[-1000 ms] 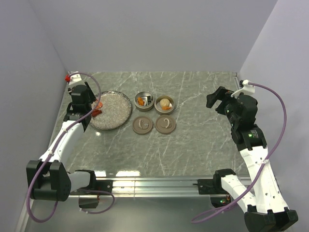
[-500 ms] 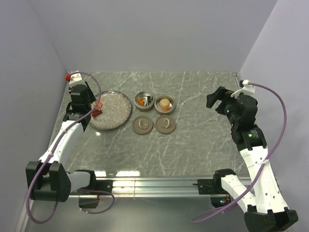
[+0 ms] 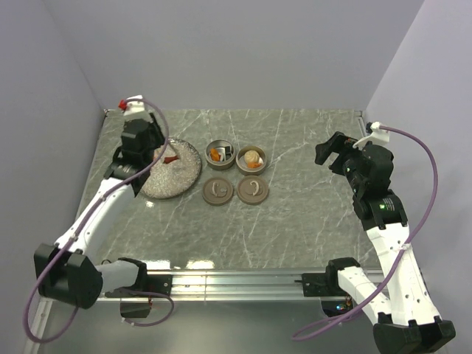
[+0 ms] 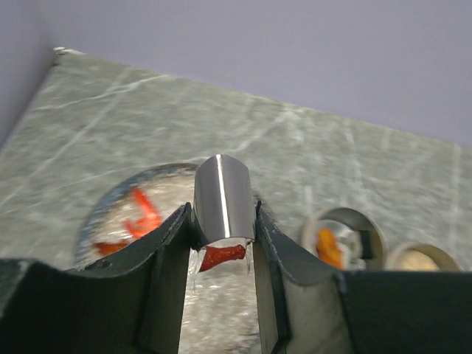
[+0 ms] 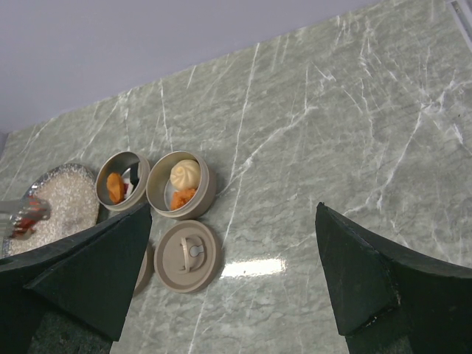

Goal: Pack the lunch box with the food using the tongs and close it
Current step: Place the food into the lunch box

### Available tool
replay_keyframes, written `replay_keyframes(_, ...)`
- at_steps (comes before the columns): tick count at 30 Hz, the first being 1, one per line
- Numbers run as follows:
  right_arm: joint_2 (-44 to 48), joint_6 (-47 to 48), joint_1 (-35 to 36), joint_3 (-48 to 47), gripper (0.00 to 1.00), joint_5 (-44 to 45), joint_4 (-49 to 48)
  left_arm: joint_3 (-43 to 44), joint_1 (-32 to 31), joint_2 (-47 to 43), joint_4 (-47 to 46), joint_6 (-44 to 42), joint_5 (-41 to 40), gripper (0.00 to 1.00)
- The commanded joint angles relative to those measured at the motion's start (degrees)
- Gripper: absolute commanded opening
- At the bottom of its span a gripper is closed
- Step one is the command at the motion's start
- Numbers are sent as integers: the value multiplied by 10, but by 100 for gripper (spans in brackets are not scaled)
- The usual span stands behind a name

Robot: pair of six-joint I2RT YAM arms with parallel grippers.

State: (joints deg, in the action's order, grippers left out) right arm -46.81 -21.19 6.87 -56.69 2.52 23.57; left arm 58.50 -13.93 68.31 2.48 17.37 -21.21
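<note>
My left gripper (image 3: 156, 153) (image 4: 221, 214) is shut on the silvery tongs (image 4: 223, 193), which hang over the speckled plate (image 3: 177, 179). Between the tongs' tips sits a red piece of food (image 4: 221, 255) (image 3: 171, 158). More red pieces (image 4: 143, 214) lie on the plate's left side. The lunch box is two open round tins: the left tin (image 3: 220, 153) holds an orange piece (image 5: 115, 186), the right tin (image 3: 252, 158) a white bun (image 5: 184, 174) and an orange-brown piece (image 5: 181, 198). Far right, my right gripper (image 3: 331, 152) (image 5: 232, 212) hangs open and holds nothing.
Two round tan lids (image 3: 217, 191) (image 3: 253, 189) lie flat on the marble table (image 3: 310, 214) just in front of the tins. Grey walls close the table at the back and both sides. A purple cable (image 3: 158, 122) loops over the left wrist.
The left arm has lifted from the plate's left edge and swung right and toward the back, carrying the tongs with the red piece over the plate. The right arm has not moved.
</note>
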Motion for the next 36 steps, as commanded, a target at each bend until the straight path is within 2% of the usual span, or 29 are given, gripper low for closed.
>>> replay_keyframes(1,14,0,2,-10,99,7,-14,70,-58,49,-41,2,13,21)
replay_keyframes(3,20,0,2,-8,99,12,-10,103,-85,81,-61,-12,35,21)
replay_keyframes(9,40,6,1,-4,99,27,5,179,-116,141,-78,-39,85,21)
replay_keyframes(21,37,9,2,-8,99,35,9,251,-160,219,-81,-80,187,22)
replay_keyframes(36,35,9,1,-5,99,35,9,275,-232,265,-60,-67,192,22)
